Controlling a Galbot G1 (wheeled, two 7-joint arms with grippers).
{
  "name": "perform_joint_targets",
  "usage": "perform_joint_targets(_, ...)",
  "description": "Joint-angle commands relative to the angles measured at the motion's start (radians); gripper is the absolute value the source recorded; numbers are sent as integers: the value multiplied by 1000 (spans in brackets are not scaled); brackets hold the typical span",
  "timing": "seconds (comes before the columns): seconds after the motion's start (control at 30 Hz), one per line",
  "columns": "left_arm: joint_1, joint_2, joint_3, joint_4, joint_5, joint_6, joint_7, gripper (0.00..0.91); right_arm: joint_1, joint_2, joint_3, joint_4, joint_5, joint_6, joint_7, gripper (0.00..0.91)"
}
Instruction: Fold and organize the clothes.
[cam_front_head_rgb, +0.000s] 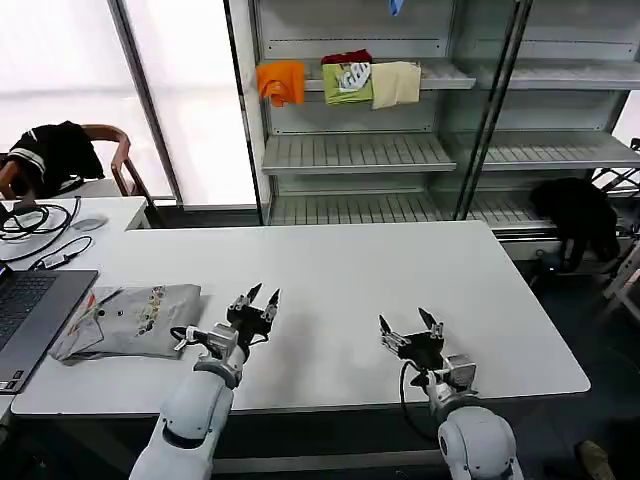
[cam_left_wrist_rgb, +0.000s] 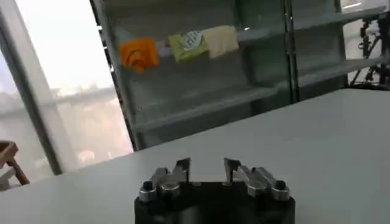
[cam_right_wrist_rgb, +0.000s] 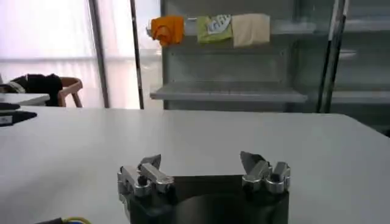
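Jaws spread on both sides, and neither one is holding anything. Left gripper (cam_front_head_rgb: 262, 294) hovers low over the white table (cam_front_head_rgb: 400, 280), a little left of centre in the lower part of the head view, fingers pointing toward the far edge with a clear gap between them; the left wrist view shows the left gripper (cam_left_wrist_rgb: 207, 167) with the same gap and bare tabletop beyond. Right gripper (cam_front_head_rgb: 408, 322) sits lower and to the right of centre, near the front edge of the table, and it is opened wider than its partner; in the right wrist view the right gripper (cam_right_wrist_rgb: 201, 163) has its two tips standing well apart.

Now the clothes: a light grey shirt (cam_front_head_rgb: 130, 318) lies loosely folded at the lower left of the head view, on the table, just beside the left gripper's arm but not touched by its fingers. A small multicoloured print shows on its upper face. A laptop (cam_front_head_rgb: 30, 320) sits at the far left edge, right next to the shirt.

Up top, orange, green and cream folded garments (cam_front_head_rgb: 340, 80) rest on a shelf (cam_front_head_rgb: 360, 150) of the rack behind the table. A chair (cam_front_head_rgb: 110, 150) draped with a dark garment stands at upper left.
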Motion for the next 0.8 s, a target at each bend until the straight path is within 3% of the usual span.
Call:
perform_joint_targets(0.03, -5, 3, -27, -16, -59, 23, -6, 907, 7, 7, -5, -2, -4, -5, -1, 907)
perform_joint_targets(0.2, -1, 6, -65, -8, -12, 13, 26, 907, 3, -3, 4, -3, -2, -5, -1, 907)
perform_joint_targets(0.27, 9, 15, -110, 20, 118, -59, 35, 907, 1, -4, 6, -6, -1, -4, 0, 907)
perform_joint_targets(0.37, 48, 54, -192, 47, 298, -80, 69, 907, 0, -4, 6, -12, -2, -2, 0, 907)
perform_joint_targets(0.47, 79, 91, -226, 69, 314, -81, 69, 907, 3, -2, 1, -23, -3, 1, 0, 907)
perform_joint_targets(0.8, 88, 91, -263, 62, 279, -54, 45, 907, 18, 32, -18, -29, -14, 0, -5, 907)
